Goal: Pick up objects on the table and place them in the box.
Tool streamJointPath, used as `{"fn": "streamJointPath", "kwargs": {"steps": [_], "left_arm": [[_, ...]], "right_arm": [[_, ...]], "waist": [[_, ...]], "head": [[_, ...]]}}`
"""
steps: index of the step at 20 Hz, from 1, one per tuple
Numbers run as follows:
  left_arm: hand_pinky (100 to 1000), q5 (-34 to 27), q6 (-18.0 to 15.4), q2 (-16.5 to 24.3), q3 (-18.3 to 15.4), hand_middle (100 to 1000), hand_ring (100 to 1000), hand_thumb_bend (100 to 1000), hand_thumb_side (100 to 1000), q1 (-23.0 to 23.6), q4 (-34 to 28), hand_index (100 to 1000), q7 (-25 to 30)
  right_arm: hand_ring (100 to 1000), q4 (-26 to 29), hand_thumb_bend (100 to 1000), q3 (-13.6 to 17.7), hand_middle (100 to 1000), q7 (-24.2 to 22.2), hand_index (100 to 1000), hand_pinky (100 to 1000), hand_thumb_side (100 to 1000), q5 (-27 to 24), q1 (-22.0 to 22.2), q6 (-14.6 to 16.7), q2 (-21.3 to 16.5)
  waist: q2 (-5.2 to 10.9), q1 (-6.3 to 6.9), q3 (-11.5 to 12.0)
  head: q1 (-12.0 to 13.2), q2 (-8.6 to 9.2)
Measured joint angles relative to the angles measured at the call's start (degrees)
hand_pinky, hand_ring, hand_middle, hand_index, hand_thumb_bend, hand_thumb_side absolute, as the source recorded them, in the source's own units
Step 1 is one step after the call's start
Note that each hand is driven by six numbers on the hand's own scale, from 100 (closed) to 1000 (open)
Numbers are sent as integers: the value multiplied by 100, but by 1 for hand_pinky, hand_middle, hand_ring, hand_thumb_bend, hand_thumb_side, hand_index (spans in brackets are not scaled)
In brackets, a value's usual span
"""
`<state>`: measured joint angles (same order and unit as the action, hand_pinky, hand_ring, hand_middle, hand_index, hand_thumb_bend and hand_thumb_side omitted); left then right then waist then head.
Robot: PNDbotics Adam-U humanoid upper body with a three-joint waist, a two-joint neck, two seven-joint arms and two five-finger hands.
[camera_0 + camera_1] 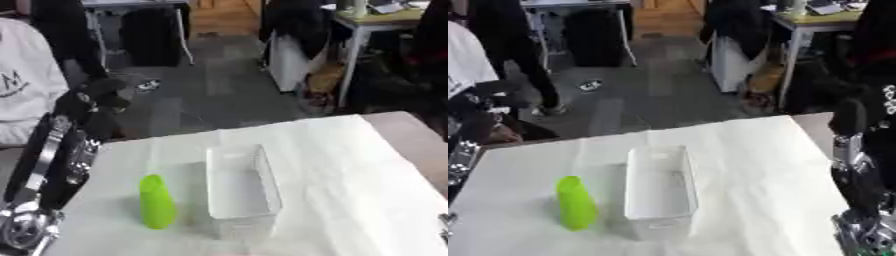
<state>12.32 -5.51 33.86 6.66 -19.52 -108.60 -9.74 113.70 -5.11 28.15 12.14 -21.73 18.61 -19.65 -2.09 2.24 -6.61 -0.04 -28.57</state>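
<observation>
A bright green cup (156,201) stands on the white-covered table (350,165), just left of the box and apart from it. The box (660,182) is a clear, white-looking rectangular bin with its long side running away from me; I see nothing inside it. My left arm (57,160) rises from the lower left, and its dark left hand (98,96) hangs in the air beyond the table's far left edge, well away from the cup. My right arm (857,180) rises along the right edge to the right hand (857,116), raised off the table beside its right edge.
The table's bare brown edge (411,135) shows at the right. Beyond the far edge lie grey floor, desks and dark chairs. A person in a white top (22,85) stands at the far left.
</observation>
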Motion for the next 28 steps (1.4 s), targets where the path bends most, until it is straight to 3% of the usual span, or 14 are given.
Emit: {"fn": "streamJointPath", "kwargs": {"steps": [3, 4, 5, 7, 17, 21, 28], "left_arm": [[472, -10, 84, 435, 68, 796, 679, 343, 960, -134, 346, 869, 192], [472, -4, 98, 540, 95, 801, 679, 408, 1000, -192, 467, 869, 265], [491, 12, 111, 630, 123, 809, 688, 342, 967, -257, 584, 879, 343], [524, 114, 124, 764, 182, 826, 699, 349, 957, -361, 805, 880, 538], [541, 992, 3, 993, 362, 858, 720, 363, 1000, -884, 1829, 909, 1596], [533, 765, 34, 990, 438, 863, 727, 351, 1000, -1016, 2298, 925, 2020], [515, -138, 218, 970, 569, 866, 739, 385, 1000, -1130, 2912, 935, 2383]], "right_arm": [[298, 0, 397, -1, 300, -26, 307, 109, 487, -36, 0, -11, 0], [298, 0, 392, -2, 300, -42, 307, 109, 478, -42, 0, -12, 0], [298, 0, 396, -2, 300, -57, 307, 109, 486, -46, 0, -10, 0], [298, 0, 397, -4, 300, -82, 308, 109, 486, -68, 1, -17, 1], [299, 0, 393, -35, 301, -187, 311, 109, 486, -167, 21, -27, 1], [299, 0, 391, -35, 301, -213, 312, 110, 487, -193, 21, -17, 2], [300, 0, 388, -35, 303, -251, 314, 110, 487, -241, 20, 0, 4]], "waist": [[4, 19, -43], [11, 22, -49], [21, 26, -57], [36, 45, -62], [68, 54, -72], [71, 63, -102], [82, 65, -85]], "head": [[-23, 13], [-34, 15], [-40, 16], [-46, 16], [6, 7], [4, 2], [15, -23]]}}
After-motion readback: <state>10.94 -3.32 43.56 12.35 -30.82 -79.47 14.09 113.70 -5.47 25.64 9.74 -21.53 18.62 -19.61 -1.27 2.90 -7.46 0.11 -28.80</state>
